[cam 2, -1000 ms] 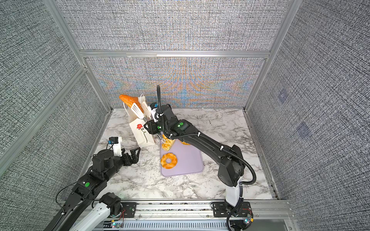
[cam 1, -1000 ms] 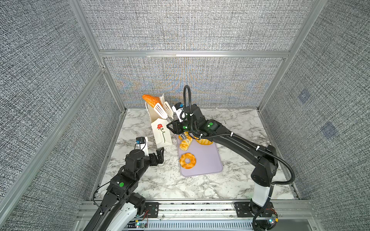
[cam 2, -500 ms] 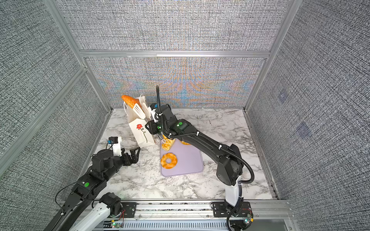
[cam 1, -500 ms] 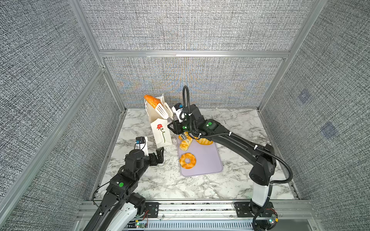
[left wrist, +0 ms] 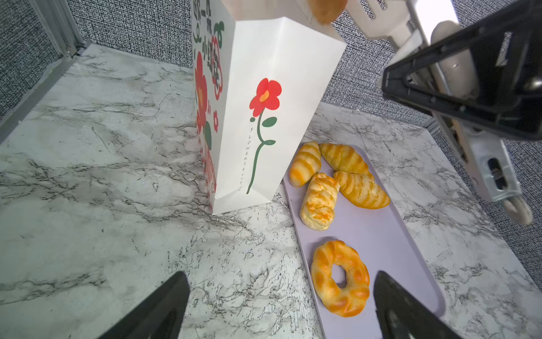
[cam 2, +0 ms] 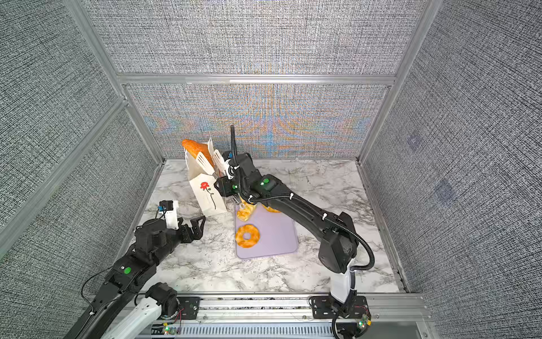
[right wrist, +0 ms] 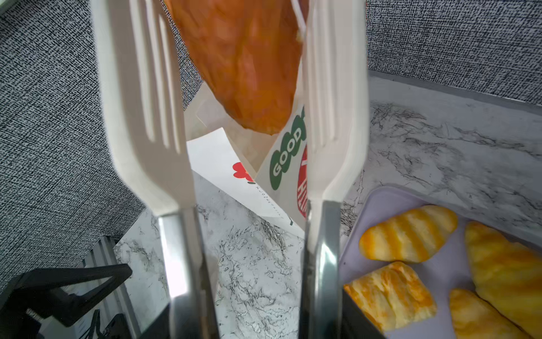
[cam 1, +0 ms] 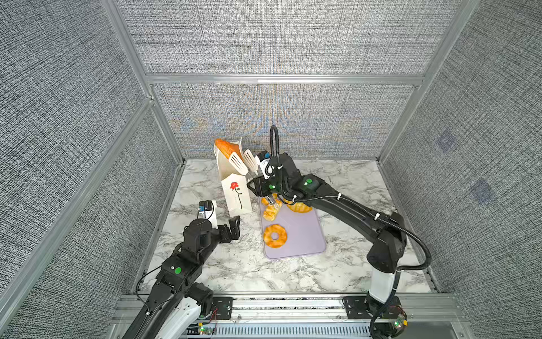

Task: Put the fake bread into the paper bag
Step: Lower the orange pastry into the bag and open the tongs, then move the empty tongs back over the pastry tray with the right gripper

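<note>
In both top views, the right pincer [cam 1: 256, 185] was clenched on the handles of the white tongs [cam 1: 243, 163]. Their blades reached up to the mouth of the paper bag [cam 1: 236, 193]. An orange-brown bread piece [cam 1: 224, 146] stuck out of this mouth. The bag stood on the marble desk [cam 1: 352, 182], just beside a lilac tray [cam 1: 305, 234] that carried a ring doughnut [cam 1: 275, 235]. The left pincer [cam 1: 231, 229] was low in front of the bag, released and apart from it.

In the left wrist view, we saw its two black fingers [left wrist: 164, 305] wide apart with nothing between them. Ahead stood the bag [left wrist: 272, 117] with its red flower. On the tray [left wrist: 381, 234] lay three croissants [left wrist: 305, 163], a braided roll [left wrist: 318, 201] and the doughnut [left wrist: 340, 277].

In the right wrist view, the orange-brown piece [right wrist: 243, 58] was between the two blades [right wrist: 146, 117], over the open bag [right wrist: 217, 164]. A gap showed at one blade. At the other blade we could not tell whether it touched.
</note>
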